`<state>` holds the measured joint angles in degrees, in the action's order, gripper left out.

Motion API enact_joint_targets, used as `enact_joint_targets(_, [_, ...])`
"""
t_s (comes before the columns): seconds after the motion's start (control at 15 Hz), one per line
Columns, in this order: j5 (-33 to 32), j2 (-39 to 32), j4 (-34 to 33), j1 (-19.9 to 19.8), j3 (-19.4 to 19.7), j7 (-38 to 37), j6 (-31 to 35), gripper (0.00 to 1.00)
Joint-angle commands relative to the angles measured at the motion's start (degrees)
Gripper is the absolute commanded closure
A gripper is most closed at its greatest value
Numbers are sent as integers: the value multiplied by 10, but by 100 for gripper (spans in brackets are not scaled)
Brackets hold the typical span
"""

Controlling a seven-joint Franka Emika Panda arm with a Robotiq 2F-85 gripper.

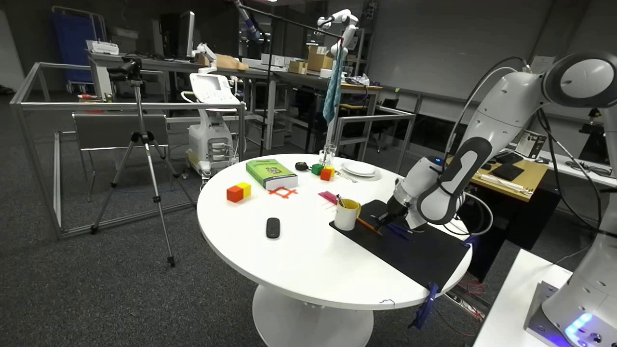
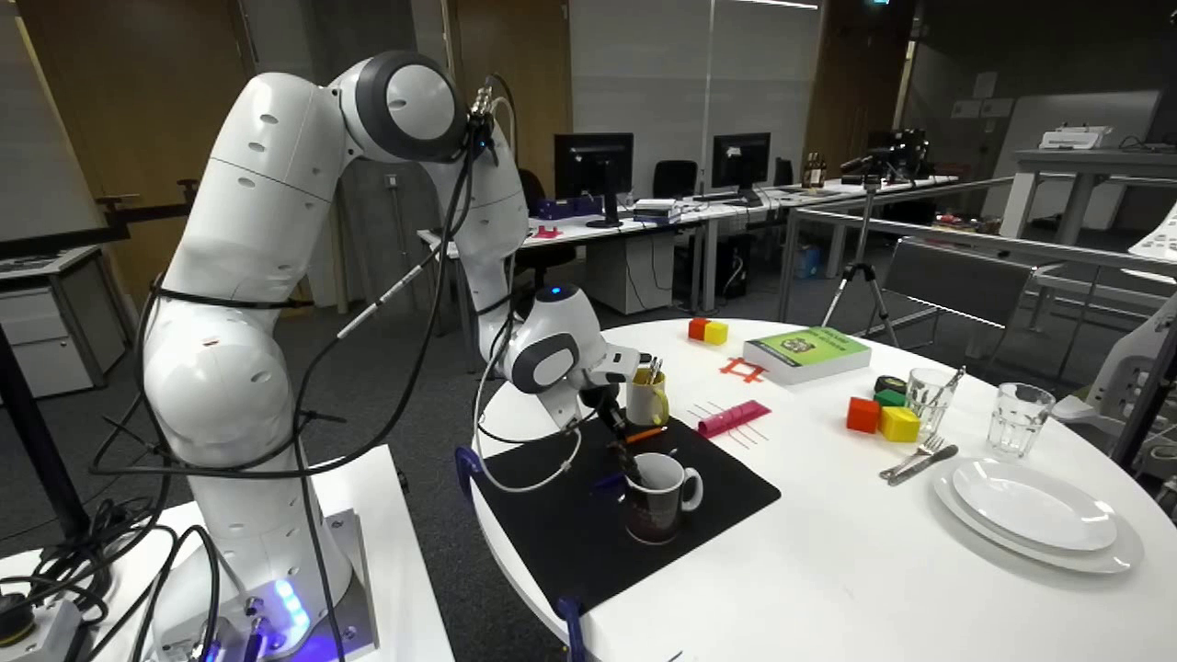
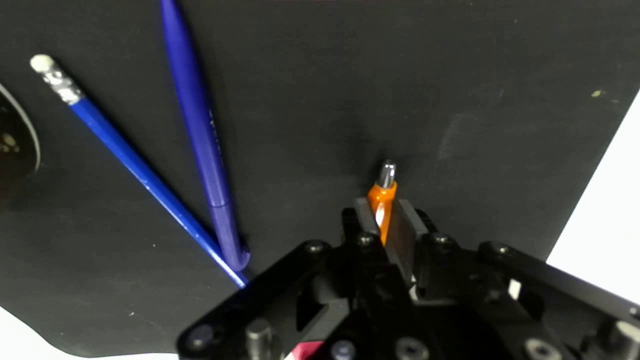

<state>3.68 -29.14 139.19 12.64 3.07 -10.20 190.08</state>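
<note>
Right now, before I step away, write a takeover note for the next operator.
Pincer: jaws set narrowly about the orange pen; a firm grip can't be confirmed.
Things: blue pen and blue pencil lie on the black mat, outside the jaws; dark mug stands there too, yellow-handled mug at the mat's corner.
Done: pincer is at the orange pen.
Left: check whether the orange pen is held.

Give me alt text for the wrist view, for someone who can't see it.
A pincer straddles an orange pen just behind its silver end, over a black mat; whether it grips the pen is unclear. At picture left lie a blue-violet pen and a blue pencil with a white eraser, with part of a mug showing at the edge.
</note>
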Motion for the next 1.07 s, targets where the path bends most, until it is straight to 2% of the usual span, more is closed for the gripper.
enact_joint_targets(0.0, [12, -1, 4, 5, 6, 20, 11, 57])
enact_joint_targets(0.07, [12, -1, 4, 4, 6, 20, 11, 60])
enact_joint_targets(0.13, [12, -2, 4, 4, 5, 20, 10, 59])
enact_joint_targets(0.2, [11, -2, 3, 3, 4, 20, 11, 64])
enact_joint_targets(0.27, [11, -2, 3, 2, 3, 20, 11, 71])
enact_joint_targets(0.33, [10, -2, 3, 1, 3, 20, 10, 83])
enact_joint_targets(0.4, [10, -2, 3, 1, 2, 20, 9, 92])
enact_joint_targets(0.47, [10, -1, 3, 0, 1, 20, 6, 98])
enact_joint_targets(0.53, [10, 0, 4, -1, 0, 20, 5, 100])
enact_joint_targets(1.0, [8, 30, 16, -10, -18, 16, -25, 98])
